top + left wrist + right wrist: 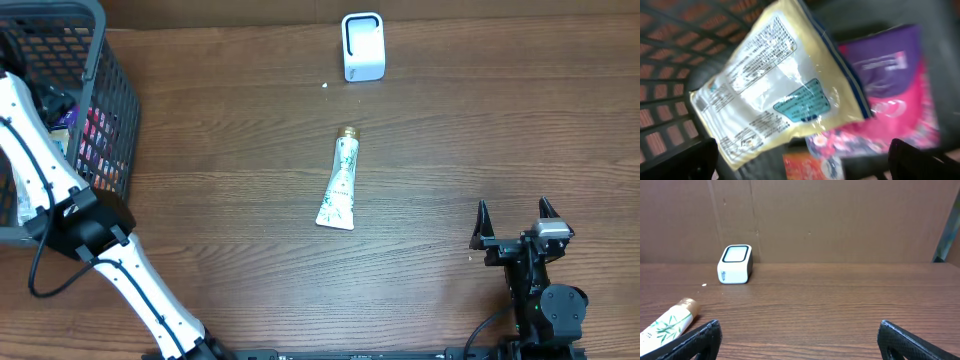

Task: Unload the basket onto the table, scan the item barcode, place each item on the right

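Table (220, 130): brown wood grain, filling the overhead view.
Basket (112, 95): grey mesh, at the upper left of the overhead frame; the left arm (40, 150) reaches into it.
Left tool (800, 157): fingers wide apart and gripping nothing, above a cream pouch (775, 85) that lies over a purple-and-pink pack (895, 95) inside the basket.
Right tool (513, 215): at the lower right of the overhead frame, fingers apart, empty.
Tube (340, 180): white with a green leaf print and a gold cap, lying flat on the table at frame centre, cap toward the scanner.
Scanner (362, 45): small white box at top centre, well apart from the tube.
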`<action>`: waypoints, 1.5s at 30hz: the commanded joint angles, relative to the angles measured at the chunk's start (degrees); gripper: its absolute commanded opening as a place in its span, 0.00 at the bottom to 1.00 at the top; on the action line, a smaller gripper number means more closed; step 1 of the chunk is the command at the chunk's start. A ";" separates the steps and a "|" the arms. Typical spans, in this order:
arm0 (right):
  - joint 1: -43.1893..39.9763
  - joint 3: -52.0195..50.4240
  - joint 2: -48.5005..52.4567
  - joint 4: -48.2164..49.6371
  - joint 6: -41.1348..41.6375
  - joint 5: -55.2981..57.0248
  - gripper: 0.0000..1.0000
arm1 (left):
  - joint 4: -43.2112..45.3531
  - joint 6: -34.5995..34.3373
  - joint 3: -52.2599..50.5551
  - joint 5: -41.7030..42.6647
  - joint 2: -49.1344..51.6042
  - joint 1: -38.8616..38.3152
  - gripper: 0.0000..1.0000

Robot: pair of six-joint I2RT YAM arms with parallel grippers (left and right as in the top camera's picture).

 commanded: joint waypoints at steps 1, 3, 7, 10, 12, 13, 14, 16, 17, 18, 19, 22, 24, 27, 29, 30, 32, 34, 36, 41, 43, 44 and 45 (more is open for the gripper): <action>0.22 -0.61 -0.57 0.37 -0.24 0.31 1.00 | -0.15 -2.25 0.22 -4.90 4.24 0.66 1.00; 0.22 -0.61 -0.57 0.37 -0.24 0.31 1.00 | 0.02 -2.43 0.22 -6.34 6.19 0.87 1.00; 0.22 -0.61 -0.57 0.37 -0.24 0.31 1.00 | 0.28 -2.97 0.22 -6.78 8.57 1.46 1.00; 0.22 -0.61 -0.57 0.37 -0.24 0.31 1.00 | 0.31 -3.98 0.20 -7.65 9.90 2.01 1.00; 0.22 -0.61 -0.57 0.37 -0.24 0.31 1.00 | 0.37 -3.89 0.20 -7.78 10.60 2.29 1.00; 0.22 -0.61 -0.57 0.37 -0.24 0.31 1.00 | 0.33 -3.89 0.17 -7.76 10.99 2.47 1.00; 0.22 -0.61 -0.57 0.37 -0.24 0.31 1.00 | 0.28 -3.89 0.17 -7.65 11.39 2.60 1.00; 0.22 -0.61 -0.57 0.37 -0.24 0.31 1.00 | 0.20 -3.82 0.17 -6.73 11.91 2.71 1.00; 0.22 -0.61 -0.57 0.37 -0.24 0.31 1.00 | 0.09 -3.52 0.09 -6.14 12.22 2.73 1.00; 0.22 -0.61 -0.57 0.37 -0.24 0.31 1.00 | 0.04 -2.91 0.04 -5.38 12.41 2.75 0.99; 0.22 -0.61 -0.57 0.37 -0.24 0.31 1.00 | 0.02 -2.10 -0.15 -4.28 12.55 2.80 0.98; 0.22 -0.61 -0.57 0.37 -0.24 0.31 1.00 | 0.07 -0.39 -1.62 -2.14 12.63 2.84 0.92; 0.22 -0.61 -0.57 0.37 -0.24 0.31 1.00 | 0.07 -0.35 -3.04 -1.68 12.63 2.84 0.90; 0.22 -0.61 -0.57 0.37 -0.24 0.31 1.00 | 0.09 -0.20 -5.51 -1.07 12.63 2.84 0.90; 0.22 -0.61 -0.57 0.37 -0.24 0.31 1.00 | 0.09 -0.17 -7.41 -1.05 12.63 2.84 0.91; 0.22 -0.61 -0.57 0.37 -0.24 0.31 1.00 | 0.13 0.17 -8.39 -0.85 12.63 2.84 0.94; 0.22 -0.61 -0.57 0.37 -0.24 0.31 1.00 | 0.55 2.82 -10.12 1.09 12.63 2.84 1.00; 0.22 -0.61 -0.57 0.37 -0.24 0.31 1.00 | 0.87 6.43 -11.23 3.65 12.63 2.84 1.00; 0.22 -0.61 -0.57 0.37 -0.24 0.31 1.00 | 0.92 11.26 -11.58 7.58 12.63 2.84 0.99; 0.22 -0.61 -0.57 0.37 -0.24 0.31 1.00 | 0.61 18.29 -11.56 15.28 12.61 2.86 0.89; 0.22 -0.61 -0.57 0.37 -0.24 0.33 1.00 | 0.46 19.34 -11.56 17.07 12.61 2.86 0.73; 0.22 -0.61 -0.57 0.37 -0.24 0.31 1.00 | 0.33 19.98 -11.56 18.03 12.61 2.86 0.67; 0.22 -0.61 -0.57 0.37 -0.24 0.31 1.00 | 0.09 20.70 -11.56 18.78 12.61 2.86 0.64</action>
